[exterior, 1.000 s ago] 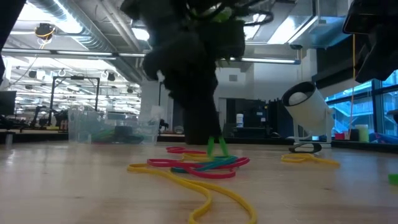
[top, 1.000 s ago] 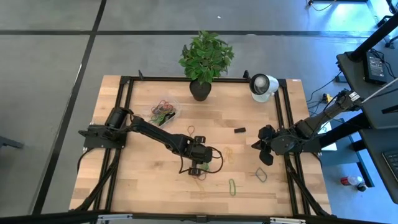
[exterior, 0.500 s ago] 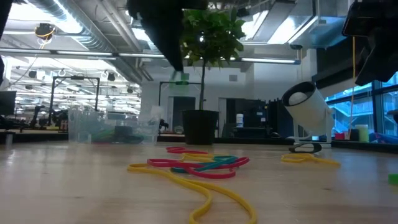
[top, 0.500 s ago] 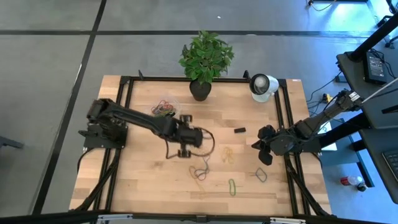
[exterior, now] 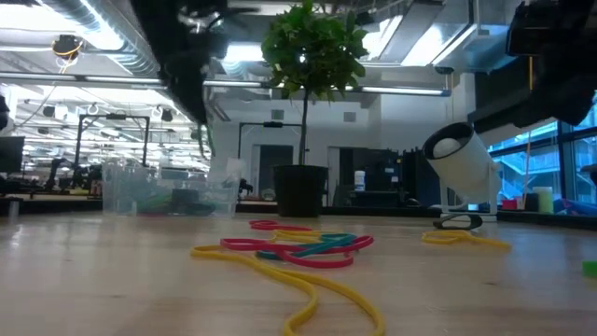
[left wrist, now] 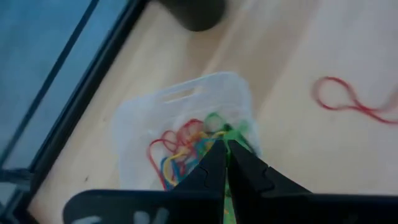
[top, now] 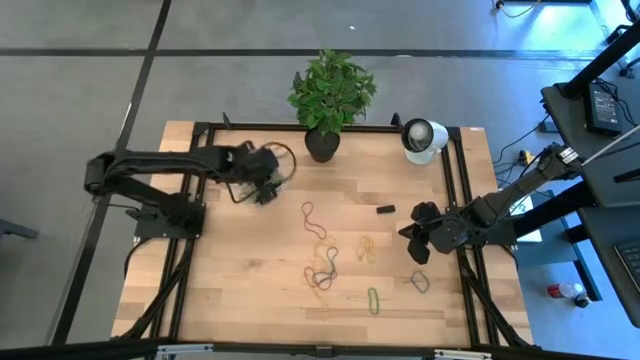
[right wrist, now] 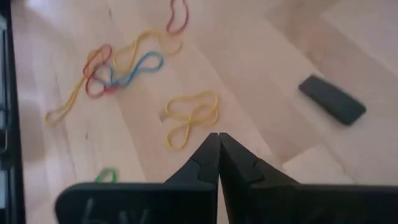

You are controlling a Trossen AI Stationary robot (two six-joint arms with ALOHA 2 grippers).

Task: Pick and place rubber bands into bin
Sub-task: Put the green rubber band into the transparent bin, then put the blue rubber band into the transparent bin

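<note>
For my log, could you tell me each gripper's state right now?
Left gripper: shut on a green rubber band, over the bin.
Right gripper: shut, empty.

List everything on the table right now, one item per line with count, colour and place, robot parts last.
bin: one, clear plastic, far left of table, holding a mix of coloured bands
green rubber band: one, pinched in the left gripper above the bin
tangle of rubber bands: several, yellow, red, blue, table centre near front
red band: one, alone, centre
yellow band: one, right of centre
green and dark bands: one each, front right
plant: one, green in black pot, far edge
white round device: one, far right corner
small black object: one, right of centre
left gripper: over the bin
right gripper: right edge, waiting
</note>
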